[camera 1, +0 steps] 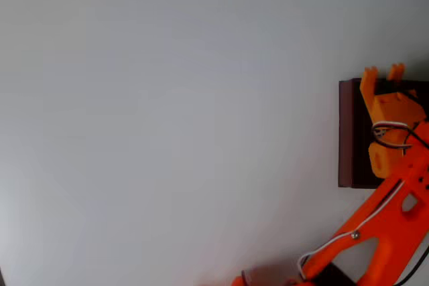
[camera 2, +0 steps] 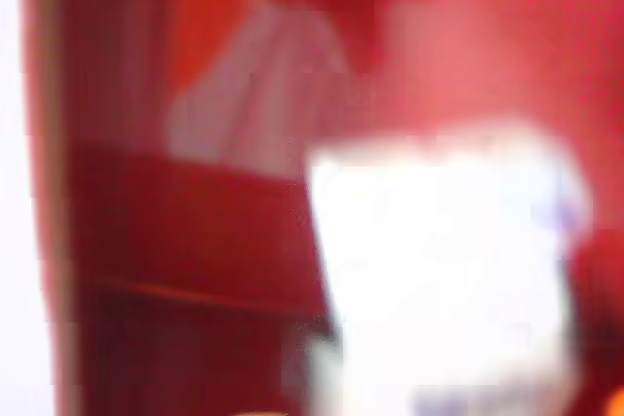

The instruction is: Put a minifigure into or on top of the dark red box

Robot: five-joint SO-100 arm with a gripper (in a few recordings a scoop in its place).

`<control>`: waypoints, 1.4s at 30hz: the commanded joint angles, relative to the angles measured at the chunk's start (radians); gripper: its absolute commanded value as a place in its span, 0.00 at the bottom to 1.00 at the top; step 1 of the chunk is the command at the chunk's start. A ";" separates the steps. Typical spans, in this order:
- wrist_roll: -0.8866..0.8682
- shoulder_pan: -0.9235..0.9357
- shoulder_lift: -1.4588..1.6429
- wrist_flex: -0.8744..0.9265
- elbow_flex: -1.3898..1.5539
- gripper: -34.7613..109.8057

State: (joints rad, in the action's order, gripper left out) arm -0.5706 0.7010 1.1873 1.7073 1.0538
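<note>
Overhead view: the orange plastic arm [camera 1: 375, 232] reaches up from the lower right corner of the pale, plain bench [camera 1: 167, 132], with white and dark cables looped over its wrist. Its jaws [camera 1: 383, 72] sit at the right edge of the picture, directly over the dark red rectangular box [camera 1: 346, 132], whose maroon left wall and near-black inside show beneath and to the left of the wrist. The two orange prongs that [camera 1: 369, 74] poke out just past the box's upper wall are part of the wrist's mount; the fingers point straight down into the box, the jaws stand released and nothing can be seen held between them from above.

Wrist view: the picture is badly blurred. Red surfaces of the box [camera 2: 195, 231] lie very close below the jaws and take up most of the field, with a pale strip of bench [camera 2: 10, 192] along the left edge. A large white and light grey blur with small blue marks, the tiny toy minifigure [camera 2: 439, 270], lies right under the camera against the red of the box; whether it rests on the box floor or touches a finger cannot be told.
</note>
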 commanded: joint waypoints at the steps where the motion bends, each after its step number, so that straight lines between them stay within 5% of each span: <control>1: -0.012 -0.026 0.091 -0.092 0.101 0.38; 9: -0.008 -0.051 0.140 -0.133 0.181 0.35; 16: 0.146 -0.230 0.716 -0.126 0.479 0.24; 32: 0.448 -1.339 1.779 -0.488 1.431 0.24; 42: 0.522 -1.759 2.221 -0.337 1.841 0.25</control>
State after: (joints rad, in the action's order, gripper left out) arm -0.0537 -0.9725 3.3119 1.3223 2.8195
